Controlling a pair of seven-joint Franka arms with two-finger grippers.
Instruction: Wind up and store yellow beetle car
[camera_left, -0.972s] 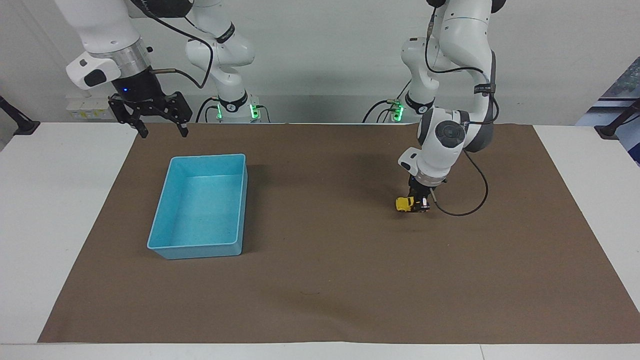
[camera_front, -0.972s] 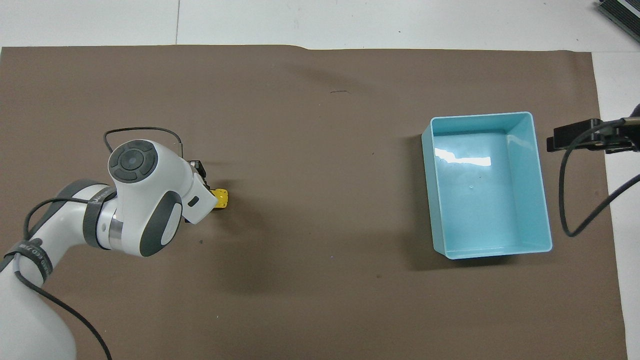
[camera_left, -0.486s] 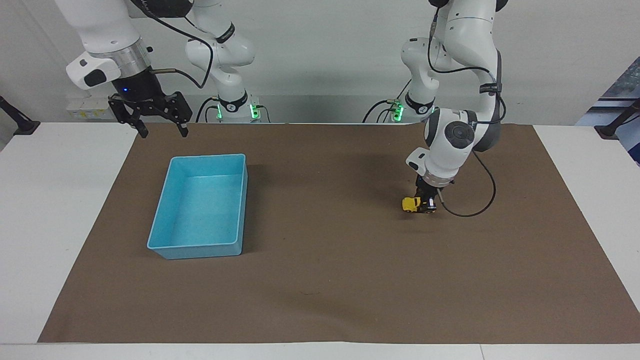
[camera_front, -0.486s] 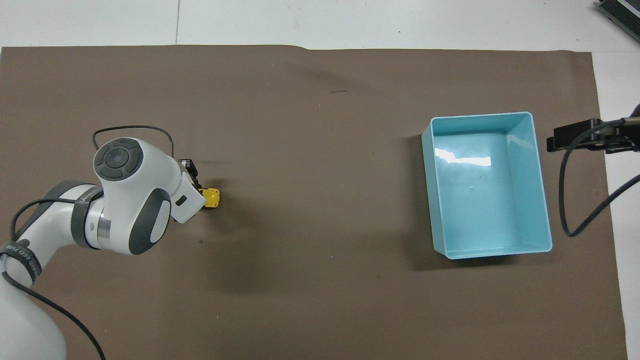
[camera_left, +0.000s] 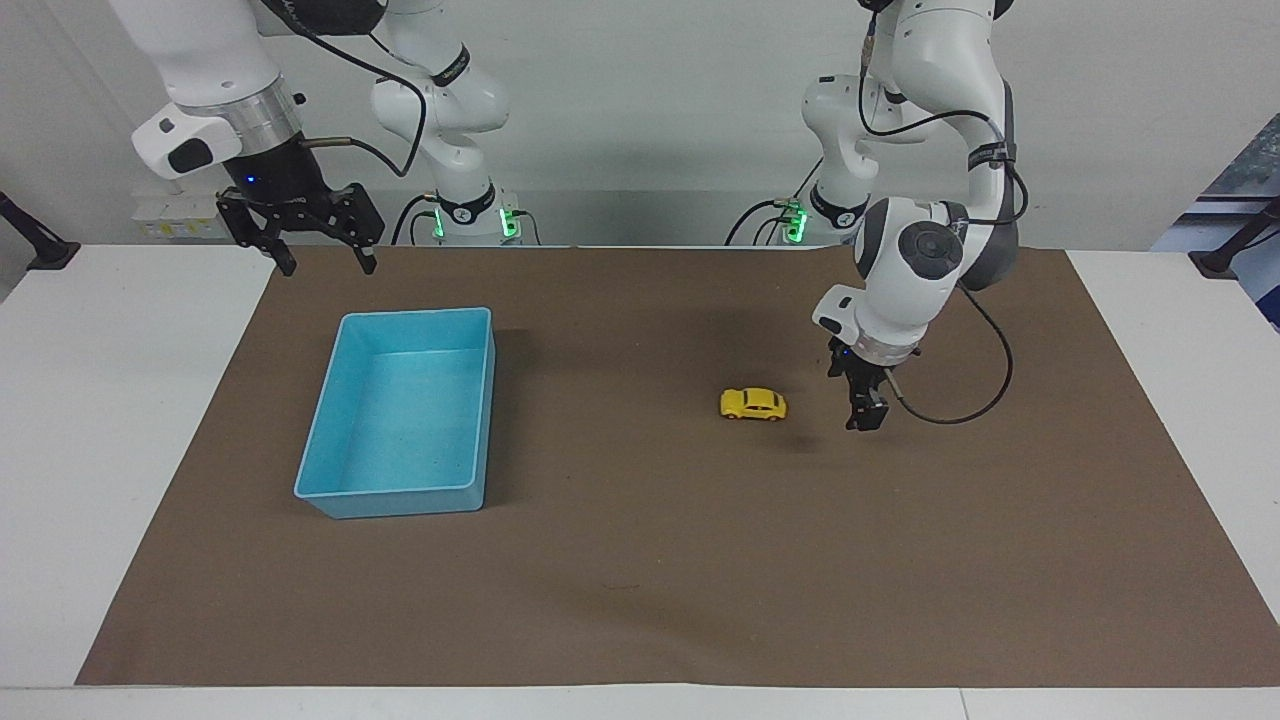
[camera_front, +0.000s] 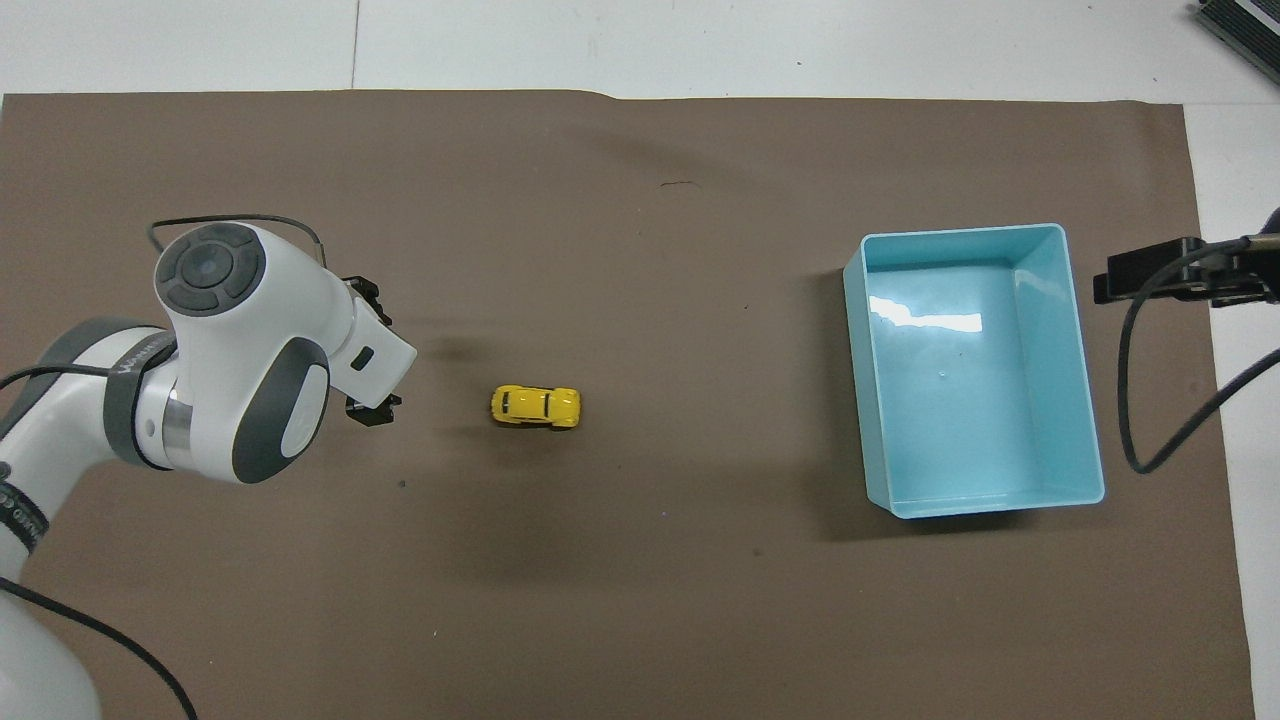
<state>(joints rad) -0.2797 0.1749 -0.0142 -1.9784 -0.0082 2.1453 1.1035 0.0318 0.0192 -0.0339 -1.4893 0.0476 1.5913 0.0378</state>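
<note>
The yellow beetle car (camera_left: 753, 404) stands on its wheels on the brown mat, free of both grippers, between the left gripper and the blue bin (camera_left: 413, 315). It also shows in the overhead view (camera_front: 535, 406), its length pointing toward the bin (camera_front: 960, 231). My left gripper (camera_left: 866, 420) is open and empty just above the mat, beside the car toward the left arm's end of the table. My right gripper (camera_left: 325, 262) is open and empty, held up near the bin, and waits.
The brown mat (camera_left: 640, 560) covers most of the white table. The blue bin is empty and sits toward the right arm's end. A cable (camera_left: 950, 410) loops from the left wrist close to the mat.
The left gripper dragged the car back toward the left arm's end, then opened and rose slightly. The car has rolled away toward the bin. The right arm has not moved.
</note>
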